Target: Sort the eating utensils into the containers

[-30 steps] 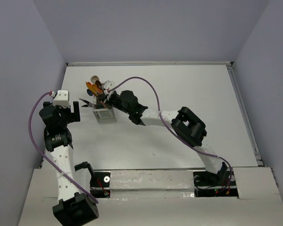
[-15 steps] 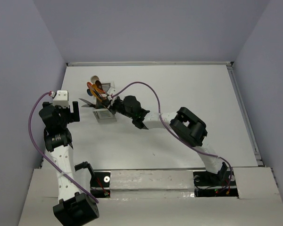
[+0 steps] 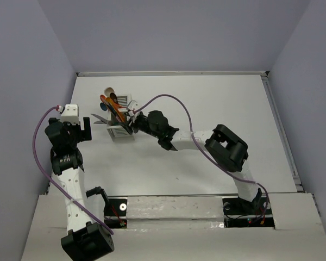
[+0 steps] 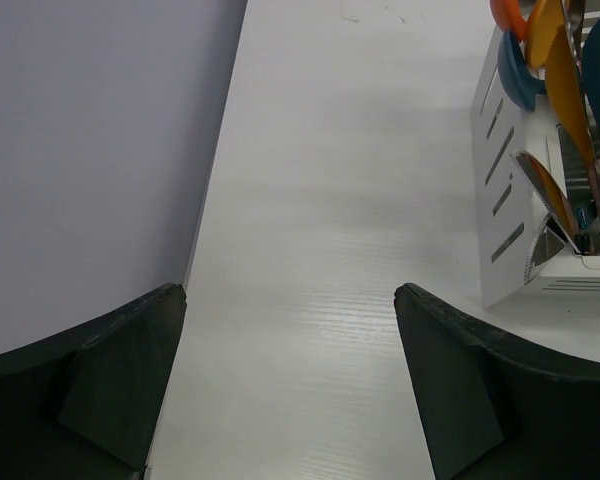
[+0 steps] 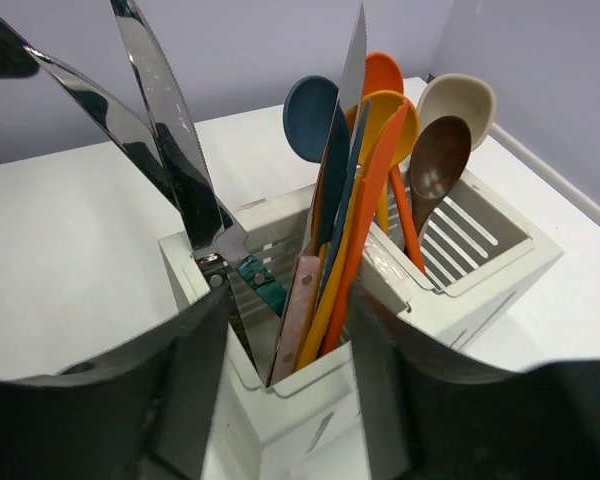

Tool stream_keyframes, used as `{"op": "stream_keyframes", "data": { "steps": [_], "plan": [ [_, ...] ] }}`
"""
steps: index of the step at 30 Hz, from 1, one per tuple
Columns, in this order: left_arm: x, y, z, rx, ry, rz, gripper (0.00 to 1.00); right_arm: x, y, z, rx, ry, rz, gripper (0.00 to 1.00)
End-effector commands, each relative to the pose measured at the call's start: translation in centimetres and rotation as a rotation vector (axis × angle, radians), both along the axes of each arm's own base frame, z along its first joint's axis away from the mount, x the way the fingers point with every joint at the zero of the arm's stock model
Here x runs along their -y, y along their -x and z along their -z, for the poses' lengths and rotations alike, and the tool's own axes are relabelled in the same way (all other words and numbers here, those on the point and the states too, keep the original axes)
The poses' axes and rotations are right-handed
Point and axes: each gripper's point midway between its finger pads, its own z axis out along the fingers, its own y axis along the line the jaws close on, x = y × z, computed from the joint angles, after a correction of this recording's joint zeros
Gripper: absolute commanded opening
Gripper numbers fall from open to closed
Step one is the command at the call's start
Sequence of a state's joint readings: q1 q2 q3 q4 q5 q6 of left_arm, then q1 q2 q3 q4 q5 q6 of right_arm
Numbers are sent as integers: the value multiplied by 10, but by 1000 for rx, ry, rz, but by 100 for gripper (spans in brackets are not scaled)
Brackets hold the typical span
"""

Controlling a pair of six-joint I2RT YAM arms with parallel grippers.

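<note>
The white slatted caddy (image 3: 121, 134) is standing toward the 10 o'clock part of the surface (image 3: 206, 109). Every utensil in view is sitting in it with its working end up.

In the right wrist view the knives are resting handles-down in the nearest compartment.
- A silver blade (image 5: 175, 150) on a teal handle (image 5: 263, 285) is leaning toward 11 o'clock.
- A second blade (image 5: 100, 115) is tilting lower, toward 10 o'clock, and its tip is running off the frame.
- A thin serrated blade (image 5: 356, 60) is rising almost to 12 o'clock, and its tip is just inside the frame.
- A pink handle (image 5: 295, 305) is showing among them, but which blade it is carrying is hard to make out.

The blue spoon (image 5: 310, 118), orange spoon (image 5: 383, 70), beige spoon (image 5: 458, 98) and brown spoon (image 5: 438, 155) are standing bowls-up, the last two leaning toward 1 o'clock. The knives are hiding the blue spoon's handle, so its compartment cannot be told.

The right hand (image 5: 288, 300) is sitting at the caddy's 4 o'clock side. Its fingers are spread to either side of the near compartment and are pinching nothing.

The left hand (image 4: 290, 300) is spread wide over bare surface at the caddy's 9 o'clock, apart from it. In its own view the frame's right edge is cutting the caddy off.
</note>
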State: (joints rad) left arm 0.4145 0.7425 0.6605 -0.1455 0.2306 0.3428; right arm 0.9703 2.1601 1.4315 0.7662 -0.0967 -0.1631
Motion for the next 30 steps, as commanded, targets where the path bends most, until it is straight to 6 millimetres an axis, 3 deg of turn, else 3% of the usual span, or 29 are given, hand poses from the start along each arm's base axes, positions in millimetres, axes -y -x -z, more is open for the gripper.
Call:
{"op": "stream_keyframes", "data": {
  "steps": [1,2,3,4,6,7,10,11,12,13,14,15,17,21,22,24,27,30],
  "plan": [
    [-5,-3,-7,37,-21,-13,99,23,13,-92,62,-130,26,62],
    [-5,-3,-7,37,-21,-13,99,28,14,-102,29,-140,40,65],
    [-6,-3,-7,36,-23,-14,99,46,10,-111,-28,-105,122,70],
    [-6,-3,-7,36,-24,-15,99,54,8,-123,-89,-117,167,80],
    [-5,-3,-7,39,-24,-14,99,88,3,-113,-212,9,267,86],
    [-6,-3,-8,40,-26,-13,99,111,-10,-113,-302,-4,346,94],
    [-5,-2,-7,39,-25,-10,99,174,-4,-85,-511,67,477,100],
    [-5,-2,-8,42,-27,-10,99,208,-6,-50,-575,121,558,100],
    [-5,-2,-8,43,-28,-10,99,229,-6,-40,-600,122,608,100],
    [-4,-2,-9,46,-30,-7,99,254,-2,-48,-606,82,652,100],
    [-4,-2,-9,46,-29,-7,99,278,9,-12,-689,110,702,100],
    [-4,-2,-8,45,-30,-5,99,290,5,-27,-698,52,714,100],
    [-4,-1,-10,49,-33,-4,99,351,16,20,-827,29,811,100],
    [-5,-1,-8,45,-34,-8,99,395,28,32,-828,-27,935,100],
    [-5,-1,-8,43,-35,-9,99,409,32,44,-824,-25,1013,100],
    [-5,-1,-8,45,-37,-7,99,427,34,41,-780,-48,1099,100],
    [-5,-1,-7,43,-36,-9,99,441,38,43,-761,-63,1172,100],
    [-7,-2,-5,39,-37,-16,99,444,43,43,-764,-61,1173,100]
  ]
}}
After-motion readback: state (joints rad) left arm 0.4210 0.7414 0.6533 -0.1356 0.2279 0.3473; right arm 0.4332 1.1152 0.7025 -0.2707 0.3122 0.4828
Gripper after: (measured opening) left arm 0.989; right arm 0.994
